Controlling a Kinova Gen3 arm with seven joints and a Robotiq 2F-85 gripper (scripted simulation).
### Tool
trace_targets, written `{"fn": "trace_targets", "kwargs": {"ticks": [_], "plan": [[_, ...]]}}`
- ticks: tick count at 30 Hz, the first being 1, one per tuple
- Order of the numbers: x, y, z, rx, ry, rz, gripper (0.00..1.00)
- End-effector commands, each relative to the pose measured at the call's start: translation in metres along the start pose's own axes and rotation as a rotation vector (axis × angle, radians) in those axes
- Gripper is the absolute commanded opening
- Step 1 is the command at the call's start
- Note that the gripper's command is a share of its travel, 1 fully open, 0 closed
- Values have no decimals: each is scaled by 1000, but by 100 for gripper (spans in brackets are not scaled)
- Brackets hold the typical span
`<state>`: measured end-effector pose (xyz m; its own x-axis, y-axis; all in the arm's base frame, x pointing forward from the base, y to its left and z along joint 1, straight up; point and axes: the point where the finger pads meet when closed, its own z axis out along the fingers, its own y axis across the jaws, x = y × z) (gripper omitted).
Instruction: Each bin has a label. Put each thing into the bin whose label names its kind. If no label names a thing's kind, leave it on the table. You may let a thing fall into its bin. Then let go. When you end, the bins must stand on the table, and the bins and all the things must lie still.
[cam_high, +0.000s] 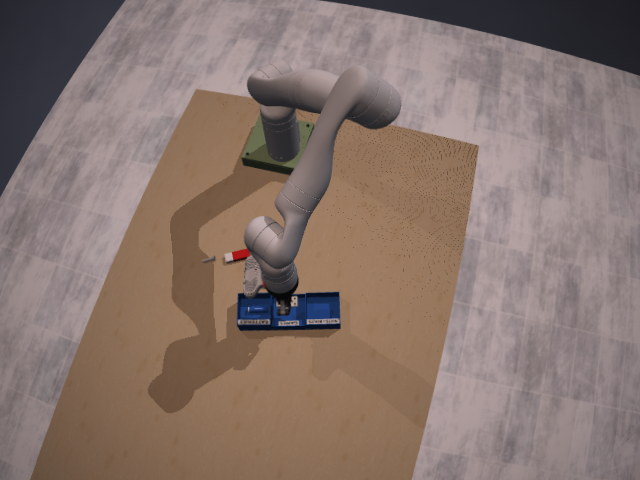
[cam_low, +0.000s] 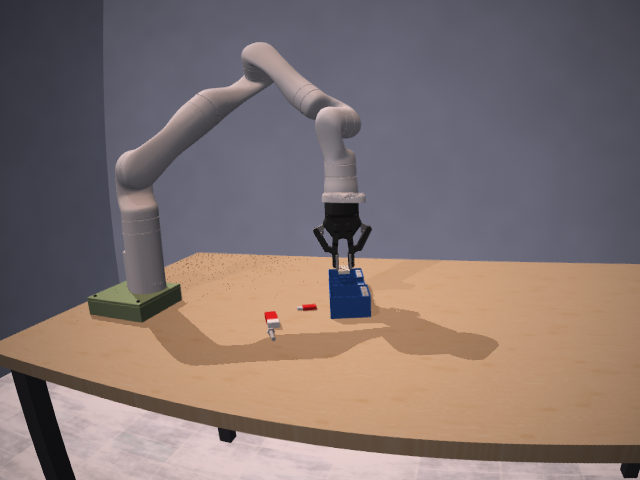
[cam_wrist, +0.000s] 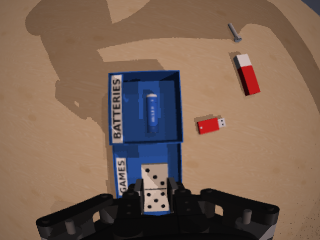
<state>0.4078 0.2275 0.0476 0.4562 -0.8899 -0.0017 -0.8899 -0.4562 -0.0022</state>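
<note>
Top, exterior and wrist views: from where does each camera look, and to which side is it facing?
Top: high above the table, facing down; arm and gripper show.
Exterior: beside the table, looking across it; whole arm, gripper.
Wrist: on the arm's end, facing down past the fingers at two bins; only gripper parts show.
Top and exterior share the green base.

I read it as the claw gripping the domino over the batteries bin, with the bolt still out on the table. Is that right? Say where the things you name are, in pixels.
Not quite: the claw (cam_low: 343, 262) (cam_wrist: 155, 187) has the domino (cam_low: 343, 270) (cam_wrist: 155, 176) over the games bin, as the wrist view shows. The bolt (cam_high: 208, 259) (cam_low: 271, 334) (cam_wrist: 234, 33) is indeed out on the table.
</note>
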Motion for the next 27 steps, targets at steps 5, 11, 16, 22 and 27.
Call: {"fn": "trace_targets", "kwargs": {"ticks": [5,11,16,22,27], "plan": [[0,0,0,0,1,0,21],[0,0,0,0,1,0,21],[0,0,8,0,1,0,21],[0,0,20,0,1,0,21],[0,0,26,0,1,0,21]]}}
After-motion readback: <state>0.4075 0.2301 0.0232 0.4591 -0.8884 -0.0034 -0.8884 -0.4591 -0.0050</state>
